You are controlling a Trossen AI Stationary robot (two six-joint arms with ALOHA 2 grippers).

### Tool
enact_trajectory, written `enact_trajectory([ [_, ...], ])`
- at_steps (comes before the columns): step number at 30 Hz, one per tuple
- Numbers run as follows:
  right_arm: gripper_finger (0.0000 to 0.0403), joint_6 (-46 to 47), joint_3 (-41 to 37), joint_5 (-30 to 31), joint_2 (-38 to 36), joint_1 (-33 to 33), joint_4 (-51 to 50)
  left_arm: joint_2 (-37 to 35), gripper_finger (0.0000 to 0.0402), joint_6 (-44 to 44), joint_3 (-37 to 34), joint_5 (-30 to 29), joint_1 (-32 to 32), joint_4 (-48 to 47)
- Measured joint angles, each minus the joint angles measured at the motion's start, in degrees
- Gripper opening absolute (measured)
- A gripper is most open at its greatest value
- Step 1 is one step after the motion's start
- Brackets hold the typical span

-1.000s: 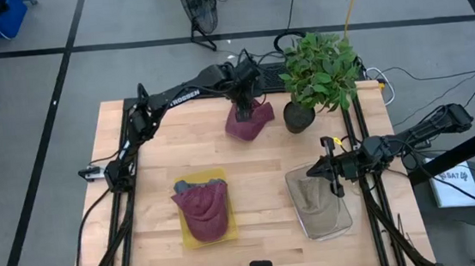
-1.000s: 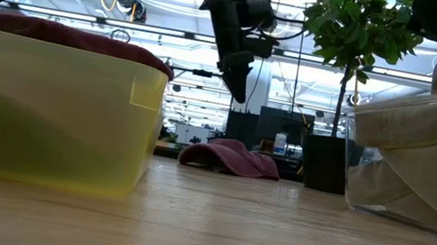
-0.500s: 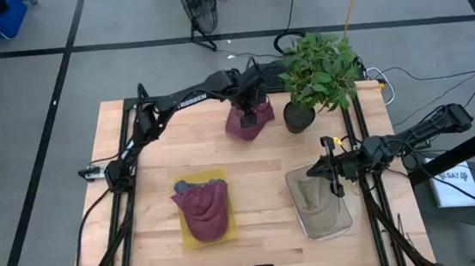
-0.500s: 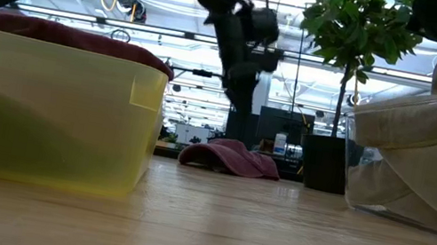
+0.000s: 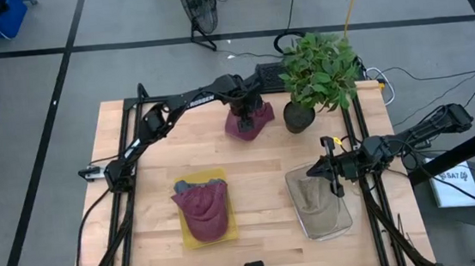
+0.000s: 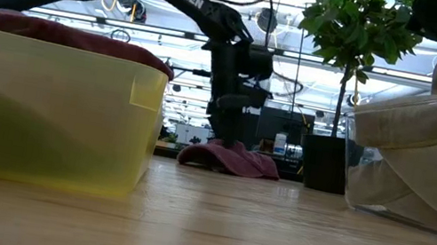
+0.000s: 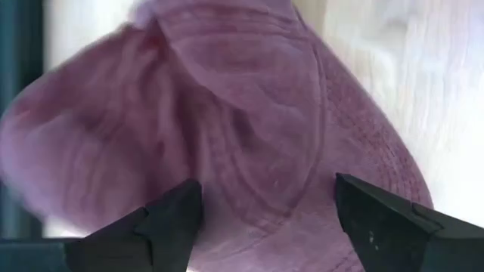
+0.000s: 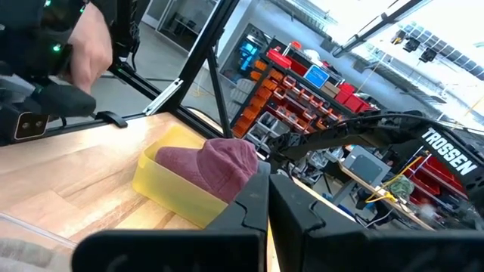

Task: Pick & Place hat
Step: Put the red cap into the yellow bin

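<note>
A maroon hat (image 5: 248, 125) lies on the wooden table near its far edge, left of a potted plant; it also shows in the low view (image 6: 230, 158) and fills the left wrist view (image 7: 249, 113). My left gripper (image 5: 246, 113) points steeply down over the hat's crown, open wide, its tips (image 6: 225, 138) at the level of the hat's top. In the wrist view the two fingers stand on either side of the crown (image 7: 265, 219). My right gripper (image 5: 314, 171) waits shut at the table's right side, above the clear bin (image 8: 268, 204). My left gripper comes at the hat's crown (image 7: 257, 174) from above with its fingers spread on either side of it. Whether the fingertips (image 7: 170, 215) touch the cloth I cannot tell. The hat lies flat on the table.
A yellow bin (image 5: 188, 232) at the near middle holds another maroon hat. A clear bin (image 5: 342, 220) at the near right holds a beige hat. The potted plant (image 5: 319, 74) stands close to the right of my left gripper. A person's hand (image 8: 91, 45) shows at the near edge.
My left gripper has come down onto the maroon hat from well above it, tipping to point more steeply down. The hat has stayed where it was.
</note>
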Motion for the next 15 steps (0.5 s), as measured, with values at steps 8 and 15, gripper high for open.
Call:
enact_trajectory([
  [8, 0.0000, 0.0, 0.0, -0.1, 0.0, 0.0, 0.0, 0.9, 0.0281, 1.1, 0.1, 0.1, -0.2, 0.9],
  [15, 0.0000, 0.0, 0.0, -0.1, 0.0, 0.0, 0.0, 0.3, 0.0075, 2.6, 0.3, -1.6, -0.1, 1.7],
])
